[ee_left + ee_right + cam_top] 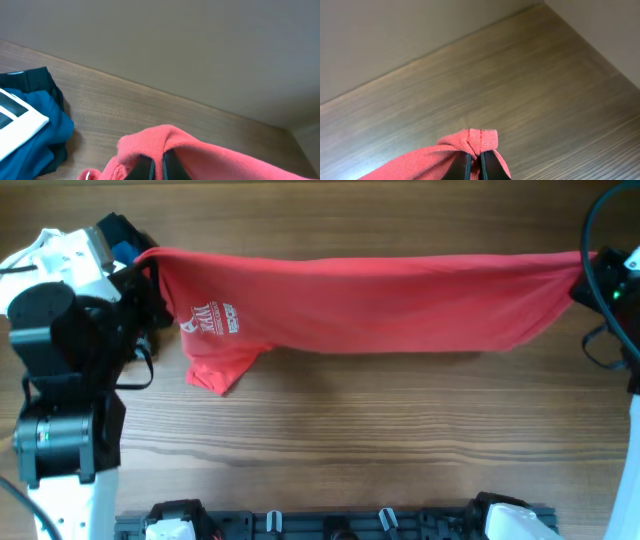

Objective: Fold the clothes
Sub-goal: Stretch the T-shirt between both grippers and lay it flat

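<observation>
The red T-shirt (pixel 370 300) spans the far half of the table (pixel 380 430) left to right, blue folded garments (pixel 40 135) fill the far-left corner, and the near wood is open.

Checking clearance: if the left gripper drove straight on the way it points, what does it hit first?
Left gripper is shut on the shirt; beyond that fold, bare table, then probably the grey wall. Blue clothes sit off to one side.
</observation>
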